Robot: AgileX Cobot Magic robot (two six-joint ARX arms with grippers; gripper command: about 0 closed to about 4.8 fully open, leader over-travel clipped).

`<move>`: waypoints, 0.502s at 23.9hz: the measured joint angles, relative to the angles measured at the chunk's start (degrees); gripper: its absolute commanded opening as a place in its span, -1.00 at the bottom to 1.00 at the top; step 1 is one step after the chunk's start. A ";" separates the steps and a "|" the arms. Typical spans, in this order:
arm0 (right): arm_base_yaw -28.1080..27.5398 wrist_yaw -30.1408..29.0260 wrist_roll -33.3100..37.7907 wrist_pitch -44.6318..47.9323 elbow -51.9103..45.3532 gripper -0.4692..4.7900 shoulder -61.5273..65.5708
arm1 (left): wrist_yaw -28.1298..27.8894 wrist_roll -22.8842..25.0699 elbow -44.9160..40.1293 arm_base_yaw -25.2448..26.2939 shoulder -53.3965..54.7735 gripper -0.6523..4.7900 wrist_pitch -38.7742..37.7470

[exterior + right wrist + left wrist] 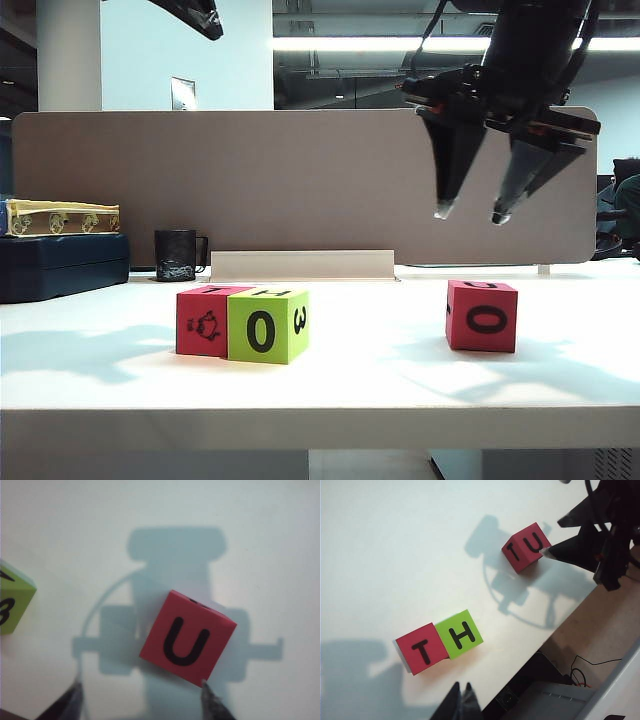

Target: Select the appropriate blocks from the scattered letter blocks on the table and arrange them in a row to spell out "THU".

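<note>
The right gripper (470, 212) hangs in the air above the red U block (482, 316), its two dark fingers (447, 165) spread apart and pointing down, holding nothing; in the right wrist view the fingertips (74, 692) stand on either side of the block (187, 637), which lies between them but well below, turned a little askew to the line of the fingers. This block sits alone on the right part of the white table (380, 385), well apart from the other two. It is a pinkish-red cube with a black U on top and a black O on the face toward the exterior camera. On the left part of the table the red T block (203, 320) and the lime green H block (267, 324) stand touching side by side, T on the left, reading T H from above in the left wrist view. The green one shows an O in front and a 3 on its right side; the red one shows a small black figure in front. The left gripper (461, 700) is up over the near edge of the table by these two blocks, its fingers clenched together and empty.
</note>
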 measured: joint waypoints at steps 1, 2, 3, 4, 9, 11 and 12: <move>0.00 0.61 1.29 0.00 0.00 0.37 0.00 | 0.00 0.00 -0.02 0.00 0.00 -0.78 0.00; 0.00 1.29 2.45 0.00 0.00 0.39 0.11 | 0.00 0.00 -0.02 0.00 0.02 -0.78 0.00; 0.00 1.31 3.37 0.07 0.00 0.39 0.37 | 0.02 0.00 -0.02 0.00 0.02 -0.78 0.00; 0.00 1.31 4.35 0.13 0.02 0.39 0.81 | 0.02 0.00 -0.02 0.00 0.02 -0.78 0.00; 0.00 1.42 8.00 0.13 0.00 0.43 4.59 | 0.04 0.00 -0.02 0.00 0.02 -0.78 0.00; 0.00 1.22 8.41 0.00 0.00 0.43 5.70 | 0.04 0.00 -0.02 0.00 0.02 -0.78 -0.07; 0.00 1.22 8.50 -0.09 0.00 0.44 5.95 | 0.04 0.00 -0.02 0.00 0.02 -0.78 -0.11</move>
